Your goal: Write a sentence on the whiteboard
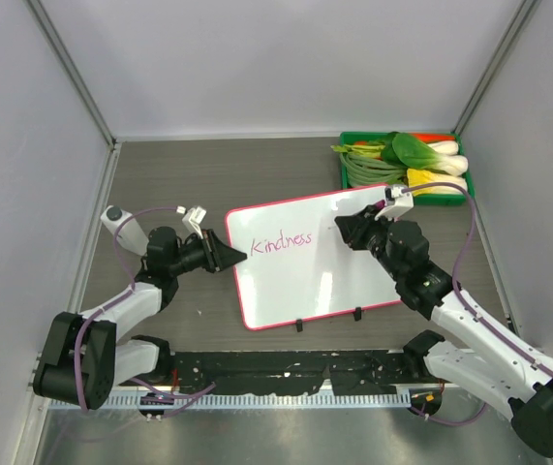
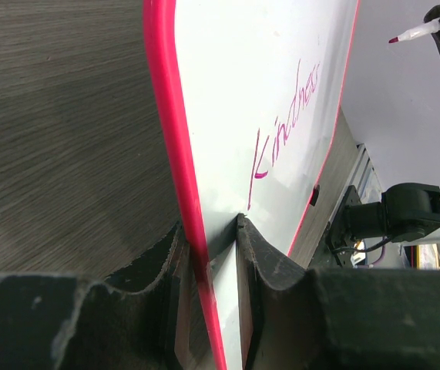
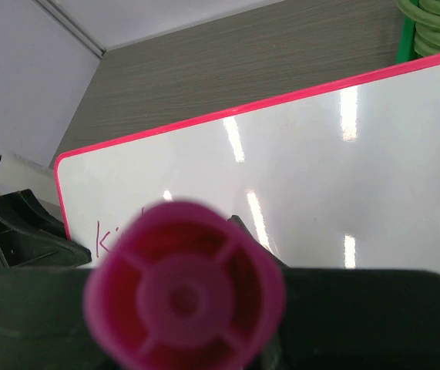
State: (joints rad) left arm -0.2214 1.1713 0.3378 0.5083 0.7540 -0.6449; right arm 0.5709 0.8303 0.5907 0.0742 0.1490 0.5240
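My left jaws pinch the whiteboard [image 1: 295, 281] edge; my right jaws clamp the marker [image 2: 414, 32]. If I press hard, the board could pivot, skewing the sentence [image 1: 282, 242].

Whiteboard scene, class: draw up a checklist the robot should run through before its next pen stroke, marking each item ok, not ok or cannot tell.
1. Grip on the whiteboard: ok, left tool clamps its edge.
2. Grip on the marker: ok, held in right tool.
3. Marker tip uncapped: ok.
4. Tip touching the board: not ok, it hangs clear.
5. Blank room right of Kindness: ok.
6. Sentence finished: not ok, one word only.
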